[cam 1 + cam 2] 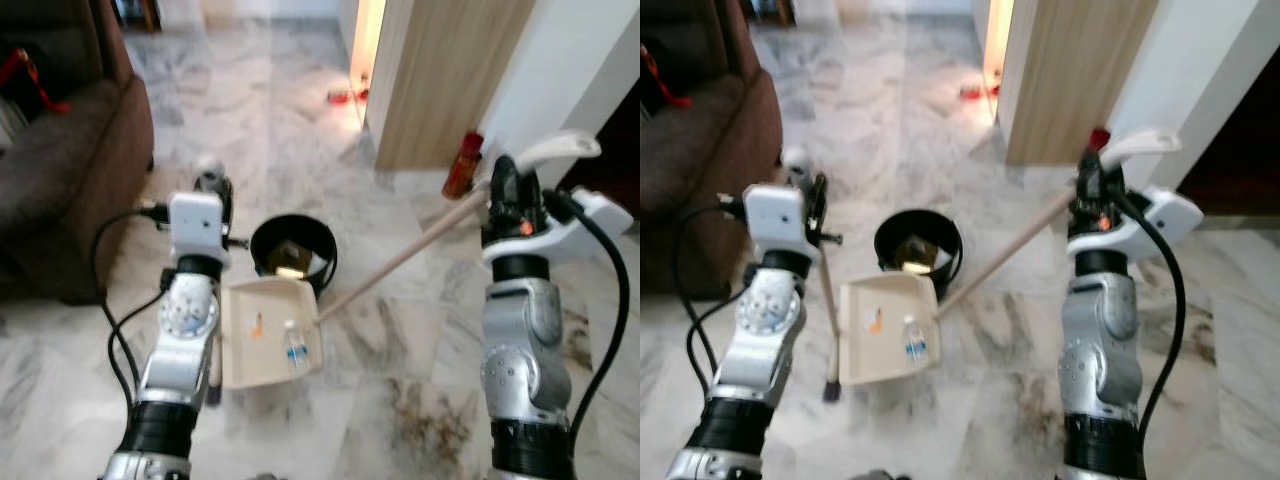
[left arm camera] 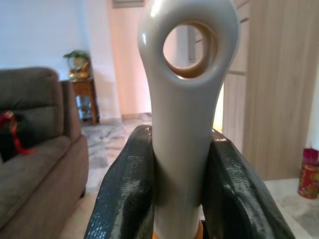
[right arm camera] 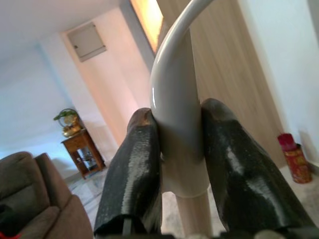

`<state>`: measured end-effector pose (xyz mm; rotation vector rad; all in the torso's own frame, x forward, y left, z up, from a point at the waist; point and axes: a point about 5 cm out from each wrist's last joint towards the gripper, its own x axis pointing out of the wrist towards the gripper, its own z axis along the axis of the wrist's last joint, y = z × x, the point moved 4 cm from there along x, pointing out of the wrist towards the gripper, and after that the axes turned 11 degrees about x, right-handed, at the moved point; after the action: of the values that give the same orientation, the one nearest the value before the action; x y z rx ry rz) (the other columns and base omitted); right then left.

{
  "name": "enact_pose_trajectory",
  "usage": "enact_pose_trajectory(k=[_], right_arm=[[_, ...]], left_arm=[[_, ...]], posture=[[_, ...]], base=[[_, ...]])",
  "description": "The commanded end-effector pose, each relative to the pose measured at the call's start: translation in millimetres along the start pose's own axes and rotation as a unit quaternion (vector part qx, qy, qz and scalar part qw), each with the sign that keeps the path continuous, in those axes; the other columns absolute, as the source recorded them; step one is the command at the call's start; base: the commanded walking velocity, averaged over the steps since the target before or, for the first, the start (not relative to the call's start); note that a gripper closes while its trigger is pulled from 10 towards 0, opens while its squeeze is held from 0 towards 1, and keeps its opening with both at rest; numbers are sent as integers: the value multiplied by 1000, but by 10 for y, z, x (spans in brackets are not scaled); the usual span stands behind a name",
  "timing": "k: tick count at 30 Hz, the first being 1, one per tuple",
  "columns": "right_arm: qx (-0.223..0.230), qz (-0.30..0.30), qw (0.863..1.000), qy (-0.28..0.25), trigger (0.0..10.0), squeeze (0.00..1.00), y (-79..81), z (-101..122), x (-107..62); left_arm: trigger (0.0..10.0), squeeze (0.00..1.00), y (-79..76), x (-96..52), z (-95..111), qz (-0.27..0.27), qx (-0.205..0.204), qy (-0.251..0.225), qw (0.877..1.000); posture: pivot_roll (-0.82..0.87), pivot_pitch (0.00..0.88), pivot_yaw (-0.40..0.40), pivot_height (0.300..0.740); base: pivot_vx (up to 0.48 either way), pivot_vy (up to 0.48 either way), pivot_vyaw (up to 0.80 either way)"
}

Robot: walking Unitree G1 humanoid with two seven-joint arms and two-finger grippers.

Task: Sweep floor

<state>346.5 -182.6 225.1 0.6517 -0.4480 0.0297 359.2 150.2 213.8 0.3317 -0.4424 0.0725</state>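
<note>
My left gripper (image 1: 213,190) is shut on the pale grey broom handle (image 2: 184,99), its black fingers (image 2: 124,189) pressed against both sides. The thin broom stick (image 1: 826,300) runs down to a small dark brush head (image 1: 830,390) above the floor. My right gripper (image 1: 510,190) is shut on the curved top of the dustpan's long wooden handle (image 1: 400,260). The cream dustpan (image 1: 245,365) is held above the marble floor between my arms, holding a small clear bottle (image 1: 295,345) and an orange scrap (image 1: 257,325).
A black bin (image 1: 325,262) with rubbish inside stands just behind the dustpan. A brown sofa (image 1: 60,150) is at the left. A wooden panel (image 1: 450,80) and a red can (image 1: 462,165) stand at the right. Brown veining (image 1: 430,420) marks the floor near my right arm.
</note>
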Motion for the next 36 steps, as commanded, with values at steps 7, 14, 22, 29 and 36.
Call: enact_pose_trajectory(k=[7,14,22,29,36], right_arm=[[27,22,999,-30,10000,0,131,137,48],[27,23,999,-30,10000,0,139,132,48],[22,28,999,-29,10000,0,157,132,41],[27,27,999,-29,10000,0,157,131,44],[32,26,999,-32,10000,0,160,149,56]], left_arm=[[10000,0,0,56,144,1,3,-26,1000],[10000,0,22,61,145,6,5,-25,1000],[10000,0,27,58,144,6,6,-24,1000],[10000,0,27,55,142,7,7,-24,1000],[10000,0,26,54,142,7,6,-24,1000]], posture=[[93,86,-61,740],[94,86,-61,740],[95,88,-61,740],[95,87,-61,740],[94,83,-61,740]], base=[[217,0,0],[480,0,0],[480,0,177],[480,0,73],[480,0,0]])
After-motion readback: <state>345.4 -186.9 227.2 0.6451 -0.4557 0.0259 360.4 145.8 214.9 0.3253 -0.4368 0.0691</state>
